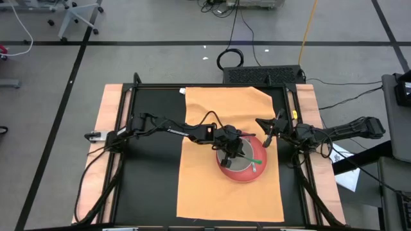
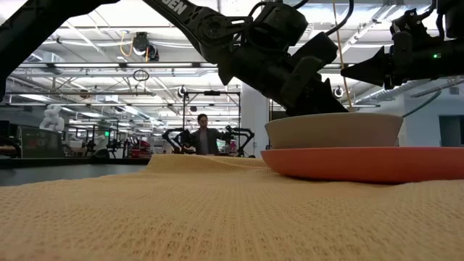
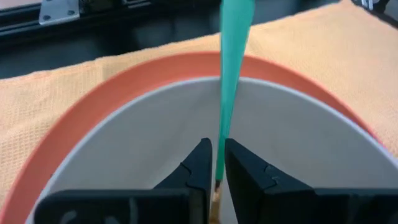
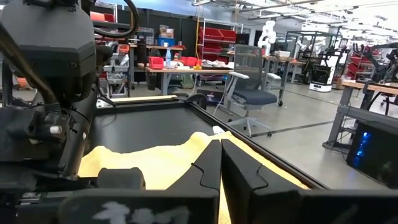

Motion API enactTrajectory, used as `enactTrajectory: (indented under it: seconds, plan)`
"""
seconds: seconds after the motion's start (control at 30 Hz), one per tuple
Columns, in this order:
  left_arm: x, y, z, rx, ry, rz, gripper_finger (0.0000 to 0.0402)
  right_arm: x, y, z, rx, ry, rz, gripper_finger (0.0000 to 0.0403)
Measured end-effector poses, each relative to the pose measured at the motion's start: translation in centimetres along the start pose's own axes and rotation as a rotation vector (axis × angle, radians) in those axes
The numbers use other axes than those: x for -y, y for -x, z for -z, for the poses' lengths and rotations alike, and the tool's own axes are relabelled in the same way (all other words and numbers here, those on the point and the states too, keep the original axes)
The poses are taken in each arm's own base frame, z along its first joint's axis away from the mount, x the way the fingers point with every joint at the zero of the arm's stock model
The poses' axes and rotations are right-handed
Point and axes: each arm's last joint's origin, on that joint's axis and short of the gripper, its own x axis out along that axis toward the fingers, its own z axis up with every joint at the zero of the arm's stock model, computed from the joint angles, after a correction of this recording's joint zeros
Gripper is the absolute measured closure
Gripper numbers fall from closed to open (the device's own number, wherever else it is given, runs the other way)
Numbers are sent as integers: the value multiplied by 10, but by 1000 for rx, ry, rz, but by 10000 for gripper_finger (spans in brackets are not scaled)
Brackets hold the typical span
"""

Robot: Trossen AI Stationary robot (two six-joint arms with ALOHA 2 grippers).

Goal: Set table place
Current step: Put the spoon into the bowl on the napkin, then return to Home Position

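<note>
The table place, an orange-tan cloth mat [image 1: 218, 192], lies on the black tabletop. A red plate [image 1: 246, 176] sits on the mat with a pale bowl [image 2: 333, 130] standing in it. A thin green utensil [image 3: 233, 62] slants across the bowl and reaches out past its rim. My left gripper [image 3: 216, 155] hangs over the bowl, its fingers closed to a narrow gap with the utensil between them. My right gripper [image 4: 221, 152] stays shut and holds nothing, level above the mat's far right part [image 1: 263, 125]. My left gripper has the green utensil's handle [image 3: 219, 140] loose between its two fingertips, near the handle's inner end over the bowl. The fingers slant down from the table's left and lie along the handle. The utensil's other end [image 3: 236, 25] reaches beyond the bowl's rim.
The mat's far right corner [image 1: 260, 93] is rumpled and turned up. Black frame rails [image 1: 128, 128] run along the table's sides. Bare mat lies near of the plate [image 1: 225, 205] and left of it. People and other robots stand far behind the table [image 2: 203, 138].
</note>
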Motion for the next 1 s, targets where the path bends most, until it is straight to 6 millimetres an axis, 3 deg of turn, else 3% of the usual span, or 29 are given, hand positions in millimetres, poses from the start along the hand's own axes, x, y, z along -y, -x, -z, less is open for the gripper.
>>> enactTrajectory:
  seconds: [0.37, 0.6, 0.73, 0.83, 1.0]
  plan:
    - [3, -1, 0, -5, -16, 6, 382, 0, 0, 0, 0, -2, 0, 403]
    - [14, 10, -22, 37, -175, -43, 351, 0, 0, 0, -3, 0, -2, 403]
    - [26, 35, -52, 58, -256, -101, 316, 0, 0, 2, -15, 8, -4, 403]
    - [37, 66, -78, 62, -276, -165, 302, 0, 0, 2, -18, 9, -5, 403]
    - [48, 132, -106, -6, -241, -239, 324, 0, 0, 2, -17, -13, -6, 403]
